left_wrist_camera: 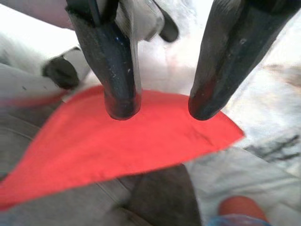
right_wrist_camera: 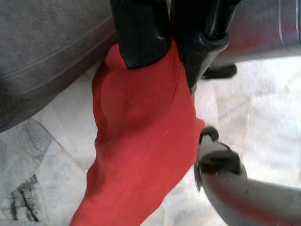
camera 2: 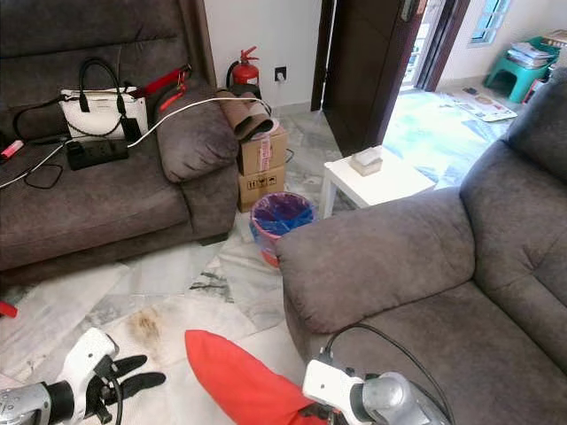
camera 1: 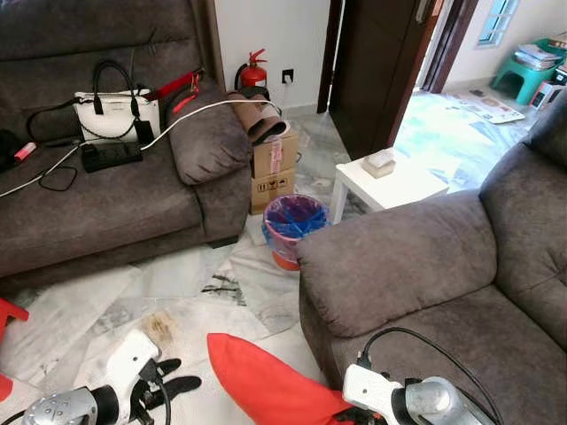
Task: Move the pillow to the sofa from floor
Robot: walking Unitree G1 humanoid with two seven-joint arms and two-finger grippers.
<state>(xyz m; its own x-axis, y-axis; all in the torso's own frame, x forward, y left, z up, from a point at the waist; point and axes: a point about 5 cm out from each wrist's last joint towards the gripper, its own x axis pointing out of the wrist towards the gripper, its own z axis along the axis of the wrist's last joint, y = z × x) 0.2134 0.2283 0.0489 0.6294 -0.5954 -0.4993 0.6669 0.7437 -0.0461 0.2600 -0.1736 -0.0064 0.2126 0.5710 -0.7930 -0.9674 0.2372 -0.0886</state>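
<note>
**Red pillow gripped, sofa seat right alongside**

Right gripper (right_wrist_camera: 171, 52) first: its two black fingers are pinched tight on a fold of the soft red fabric pillow (camera 1: 266, 381), and the cloth bunches up between the pads. That pillow hangs low, at the foot of the grey fabric sofa (camera 1: 416, 266), just beside its rounded armrest, one pointed corner sticking out over the pale marble floor (camera 1: 177, 292). Whether any part of it rests on the tiles, I cannot tell.

Over to the left gripper (left_wrist_camera: 157, 101): fingers parted, a modest gap, tips poised over bare floor just left of the pillow, touching nothing as far as I can see.

So where are we? By my reading the pickup is done, or close to it, and the placing is all to come: the pillow has to go up and across onto the seat cushion to the robot's right.

Further out, a red bin with a purple liner (camera 1: 292, 226), a small white side table (camera 1: 390, 186) and a second grey sofa carrying a white handbag (camera 1: 115, 111).
</note>
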